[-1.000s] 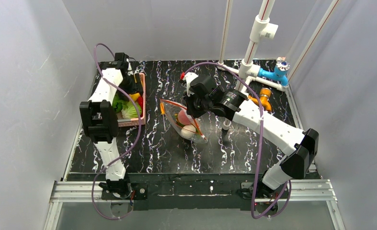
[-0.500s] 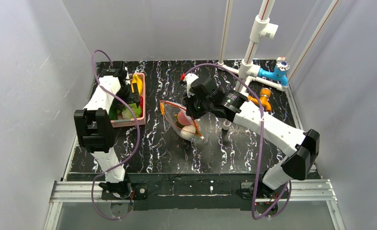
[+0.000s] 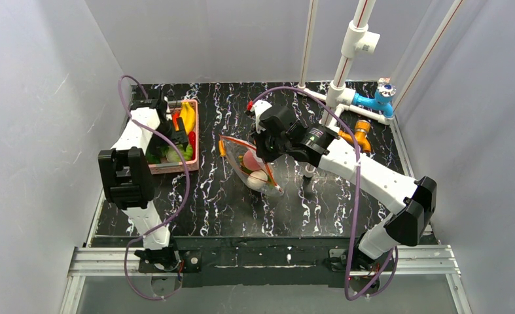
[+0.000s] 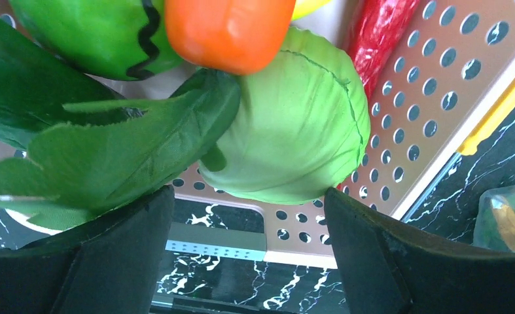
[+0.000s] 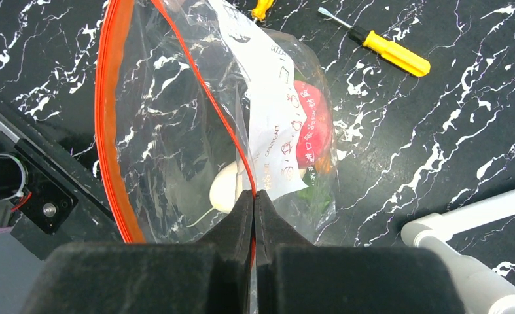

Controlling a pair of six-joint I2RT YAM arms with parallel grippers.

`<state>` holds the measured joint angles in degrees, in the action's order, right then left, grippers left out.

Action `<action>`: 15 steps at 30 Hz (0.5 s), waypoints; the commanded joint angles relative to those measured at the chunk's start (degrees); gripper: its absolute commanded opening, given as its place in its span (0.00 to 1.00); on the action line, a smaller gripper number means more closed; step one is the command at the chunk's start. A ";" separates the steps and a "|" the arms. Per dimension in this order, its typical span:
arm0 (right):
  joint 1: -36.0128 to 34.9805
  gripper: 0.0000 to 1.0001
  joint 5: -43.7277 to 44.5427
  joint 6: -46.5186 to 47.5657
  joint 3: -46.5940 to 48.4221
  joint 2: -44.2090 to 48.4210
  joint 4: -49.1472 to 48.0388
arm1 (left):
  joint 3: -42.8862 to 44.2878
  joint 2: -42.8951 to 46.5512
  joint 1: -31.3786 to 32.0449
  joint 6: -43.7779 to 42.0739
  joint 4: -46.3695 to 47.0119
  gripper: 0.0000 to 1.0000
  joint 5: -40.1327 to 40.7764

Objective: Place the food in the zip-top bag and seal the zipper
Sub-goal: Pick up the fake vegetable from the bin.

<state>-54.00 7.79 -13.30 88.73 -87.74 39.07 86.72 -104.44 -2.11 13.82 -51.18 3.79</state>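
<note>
The clear zip-top bag [image 3: 253, 169] [image 5: 176, 137] lies mid-table with its mouth held open. My right gripper [image 3: 262, 152] [image 5: 254, 196] is shut on the upper lip of the orange-red zipper [image 5: 110, 131]. Inside the bag lie a white radish [image 5: 223, 191] and a red-pink ball [image 5: 315, 124] behind the white label. My left gripper [image 3: 177, 134] [image 4: 247, 193] hangs open over the pink basket [image 3: 173, 167] [image 4: 438, 98]. The round green cabbage [image 4: 294, 131] sits just beyond its fingertips, between them. An orange piece [image 4: 228, 26], leafy greens [image 4: 110, 150] and a red pepper [image 4: 379, 33] crowd around it.
A yellow-handled screwdriver [image 5: 395, 53] [image 4: 497, 111] lies on the black marbled table between basket and bag. White pipes [image 3: 346, 72] with a blue fitting [image 3: 379, 101] and an orange fitting [image 3: 362, 134] stand at the back right. Grey walls enclose the table.
My left gripper has shifted toward the table's front edge over the basket and its jaws have spread wider. The right gripper and the bag have stayed put.
</note>
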 commanded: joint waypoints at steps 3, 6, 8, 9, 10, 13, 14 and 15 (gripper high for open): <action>-0.23 0.01 -0.33 0.22 2.34 1.08 -1.12 | -1.91 1.02 -0.69 1.59 4.91 0.88 -0.47; -0.23 0.01 -0.65 -0.05 2.41 0.66 -1.28 | -3.37 0.95 -0.62 3.82 8.56 0.92 -2.59; -0.23 0.01 -0.75 -0.15 2.41 0.52 -1.36 | -5.04 1.54 -0.64 5.83 10.94 0.92 -2.50; -0.23 0.01 -0.69 -0.16 2.37 0.55 -1.43 | -6.02 1.92 -0.59 6.21 12.24 0.97 -2.36; -0.23 0.01 -0.72 -0.15 2.27 0.56 -1.44 | -6.88 2.27 -0.56 6.93 13.24 0.98 -2.20; -0.23 0.01 -1.09 -0.24 2.05 0.52 -1.55 | -9.36 2.68 -0.57 7.81 15.68 0.98 -1.55; -0.28 0.01 -1.20 -0.32 1.92 0.44 -1.62 | -9.85 2.42 -0.55 7.94 16.33 0.98 -1.51; -0.24 0.01 -1.28 -0.36 1.96 0.39 -1.62 | -10.25 1.93 -0.57 7.97 16.74 0.98 -1.52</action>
<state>-54.04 7.20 -13.37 88.73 -87.74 38.96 79.11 -103.50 -2.55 19.88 -38.26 1.26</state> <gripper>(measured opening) 0.028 0.981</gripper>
